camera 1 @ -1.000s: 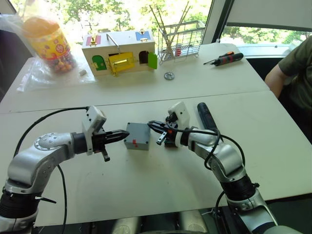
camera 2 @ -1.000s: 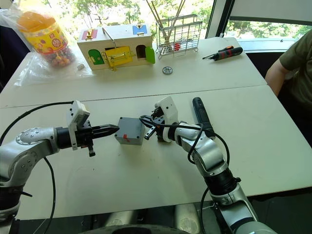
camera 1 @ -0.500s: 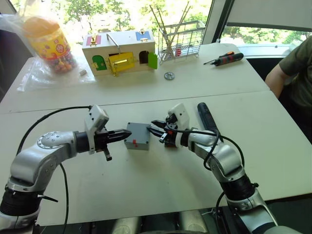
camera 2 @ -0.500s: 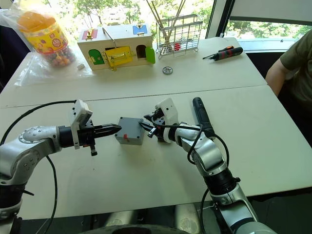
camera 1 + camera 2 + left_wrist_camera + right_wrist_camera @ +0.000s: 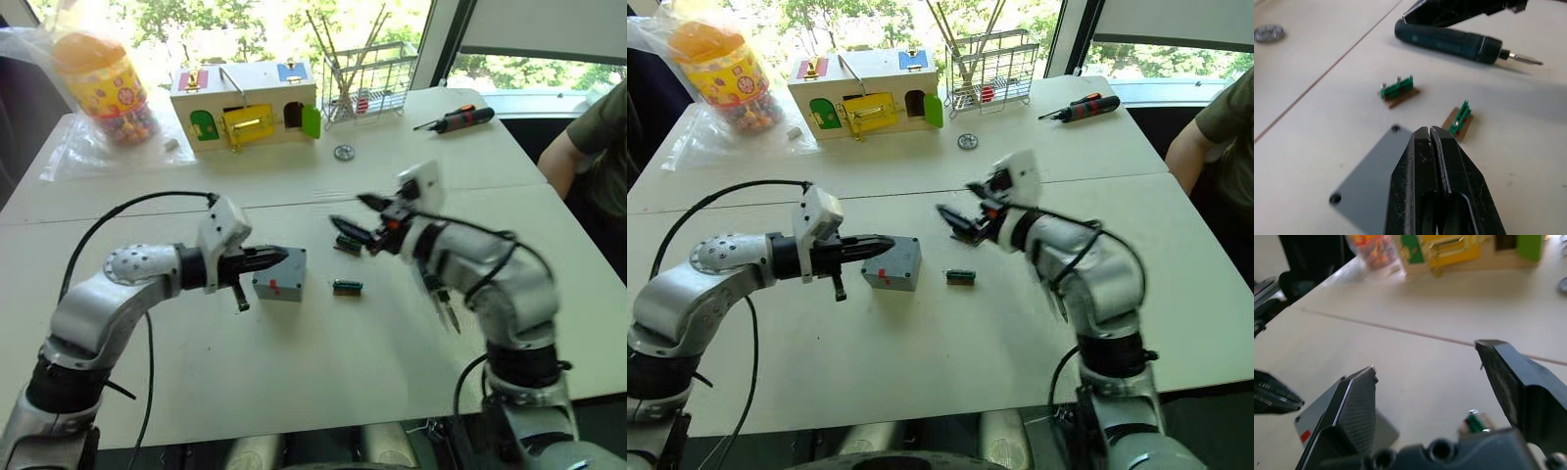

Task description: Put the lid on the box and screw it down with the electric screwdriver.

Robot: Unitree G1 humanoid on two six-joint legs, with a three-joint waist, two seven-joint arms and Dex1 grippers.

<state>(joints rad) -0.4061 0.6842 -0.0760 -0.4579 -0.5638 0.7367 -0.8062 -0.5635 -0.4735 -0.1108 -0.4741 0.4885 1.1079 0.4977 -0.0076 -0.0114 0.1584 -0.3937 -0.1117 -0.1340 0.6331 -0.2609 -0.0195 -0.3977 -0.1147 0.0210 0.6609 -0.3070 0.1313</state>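
The grey box with a red dot on its side stands mid-table. The flat grey lid with corner holes lies on top of it. My left gripper is shut, its tips over the lid's top. My right gripper hangs raised to the right of the box, open with nothing between its fingers. The black electric screwdriver lies on the table beyond the box, metal bit bare; my right arm partly hides it in the head views.
Two small green board pieces lie right of the box. At the back stand a wooden house box, a wire basket, a candy jar and a red-black hand screwdriver. A person's arm is at the right edge.
My right gripper opened, lifted and drew back right from the box's side. My left gripper slid from beside the box onto its top. The green pieces now show.
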